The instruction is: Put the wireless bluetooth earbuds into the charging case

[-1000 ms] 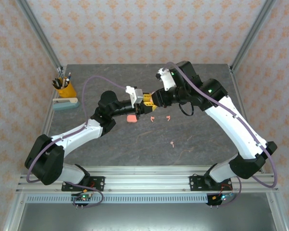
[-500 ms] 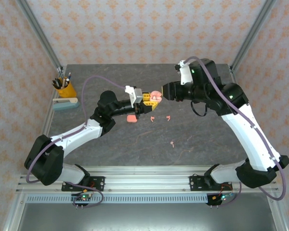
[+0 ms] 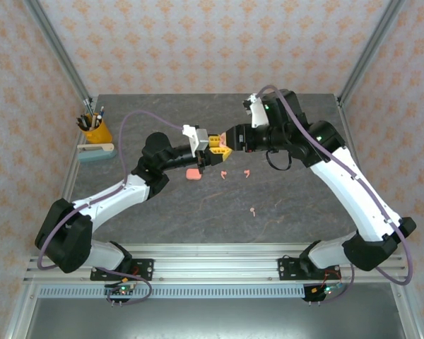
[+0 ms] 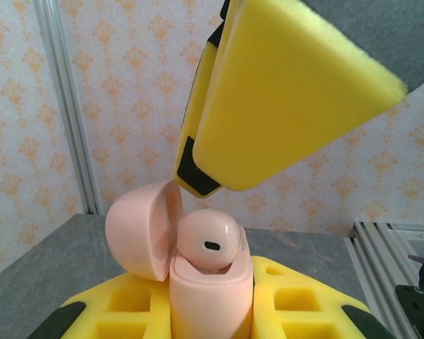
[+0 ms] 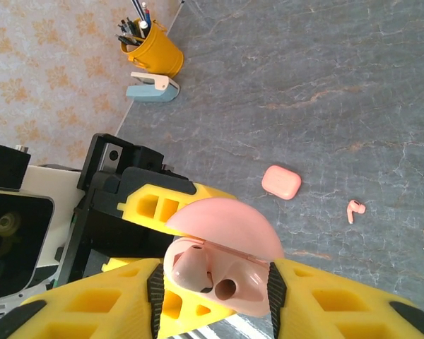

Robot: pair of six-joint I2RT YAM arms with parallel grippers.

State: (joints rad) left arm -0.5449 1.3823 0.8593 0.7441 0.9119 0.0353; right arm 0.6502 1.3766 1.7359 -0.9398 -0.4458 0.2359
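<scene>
Top external view has the left gripper and the right gripper meeting tip to tip above the middle of the bench; left wrist view shows the charging case upright and clamped between the left gripper's yellow fingers, its lid swung open to one side; one earbud sits in the case, its rounded head proud of the rim; a yellow finger of the right gripper reaches down to the lid's hinge side. Right wrist view shows that gripper's fingers parted to about the case's width, both still short of the case body, above its open top. On the bench beneath lies a second case, closed; loose earbuds lie near it, two side by side and a third nearer the arm bases, apart from the rest. A yellow pen cup stands at the bench's far left edge; a pale stapler lies just beside it.
</scene>
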